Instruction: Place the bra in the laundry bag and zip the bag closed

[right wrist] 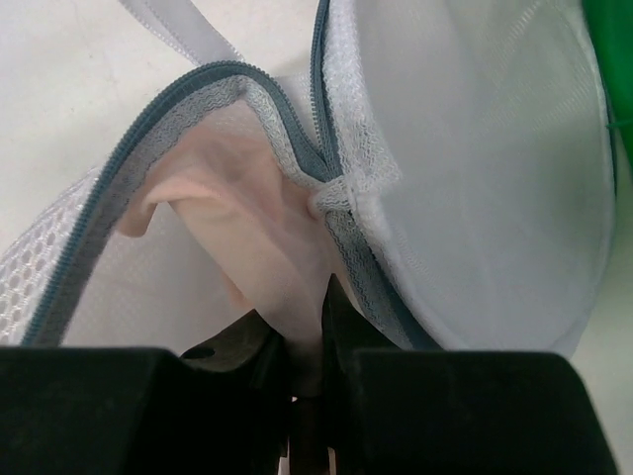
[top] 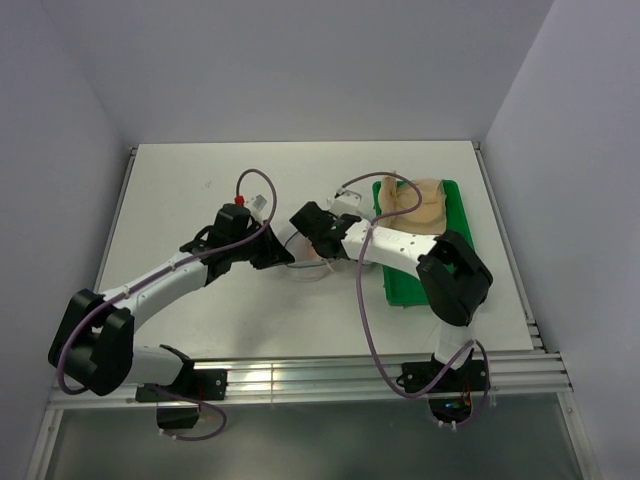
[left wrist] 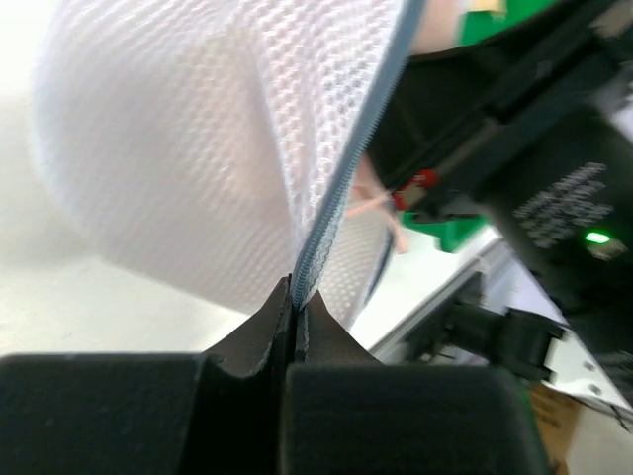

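The white mesh laundry bag (top: 307, 268) lies mid-table between the two grippers, its grey zip rim parted. My left gripper (left wrist: 295, 297) is shut on the bag's grey zip rim (left wrist: 336, 208), with the mesh dome (left wrist: 178, 148) filling the left wrist view. My right gripper (right wrist: 307, 341) is shut on the pale pink bra (right wrist: 252, 233), which sits in the bag's opening between the two halves (right wrist: 475, 168). A thin pink strap (left wrist: 381, 208) shows past the rim. In the top view the left gripper (top: 282, 252) and right gripper (top: 322, 248) nearly meet over the bag.
A green rectangular tray (top: 447, 215) stands at the right, with a tan-beige garment (top: 415, 203) on its far end. The right arm's forearm (top: 400, 245) crosses the tray's left side. Cables loop over both arms.
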Action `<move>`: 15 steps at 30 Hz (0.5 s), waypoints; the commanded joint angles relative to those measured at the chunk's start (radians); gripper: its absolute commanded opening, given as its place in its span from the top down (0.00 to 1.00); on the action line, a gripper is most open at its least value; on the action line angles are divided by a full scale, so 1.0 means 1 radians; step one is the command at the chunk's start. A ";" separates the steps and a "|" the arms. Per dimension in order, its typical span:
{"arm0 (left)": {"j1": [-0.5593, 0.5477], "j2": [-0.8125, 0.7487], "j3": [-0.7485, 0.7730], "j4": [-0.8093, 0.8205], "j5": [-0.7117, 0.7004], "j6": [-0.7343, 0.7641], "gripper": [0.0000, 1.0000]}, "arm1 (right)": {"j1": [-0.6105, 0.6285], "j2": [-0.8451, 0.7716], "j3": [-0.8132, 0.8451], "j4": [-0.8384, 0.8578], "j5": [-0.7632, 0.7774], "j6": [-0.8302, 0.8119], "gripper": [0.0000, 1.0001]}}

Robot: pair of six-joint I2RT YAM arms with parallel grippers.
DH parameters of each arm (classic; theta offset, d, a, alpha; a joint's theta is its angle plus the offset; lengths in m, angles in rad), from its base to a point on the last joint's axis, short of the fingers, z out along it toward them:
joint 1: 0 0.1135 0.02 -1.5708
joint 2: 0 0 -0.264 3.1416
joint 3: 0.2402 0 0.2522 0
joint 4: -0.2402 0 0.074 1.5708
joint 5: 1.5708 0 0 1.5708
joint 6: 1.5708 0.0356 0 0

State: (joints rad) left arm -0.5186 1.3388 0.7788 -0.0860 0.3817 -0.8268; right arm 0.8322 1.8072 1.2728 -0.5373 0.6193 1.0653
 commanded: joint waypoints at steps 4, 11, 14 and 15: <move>0.000 0.014 -0.030 -0.097 -0.093 0.051 1.00 | 0.030 0.024 0.109 -0.041 0.051 -0.106 0.65; 0.002 0.022 -0.009 -0.127 -0.096 0.071 1.00 | 0.028 -0.019 0.264 -0.081 0.010 -0.179 0.40; 0.008 0.026 0.002 -0.138 -0.089 0.071 1.00 | 0.025 -0.025 0.319 -0.110 -0.019 -0.197 0.34; 0.008 0.025 0.004 -0.136 -0.087 0.071 1.00 | 0.025 -0.031 0.323 -0.115 -0.033 -0.199 0.33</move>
State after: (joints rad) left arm -0.5167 1.3594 0.7506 -0.2115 0.3031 -0.7818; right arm 0.8570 1.8370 1.5341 -0.6121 0.5934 0.9016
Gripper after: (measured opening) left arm 0.035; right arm 0.664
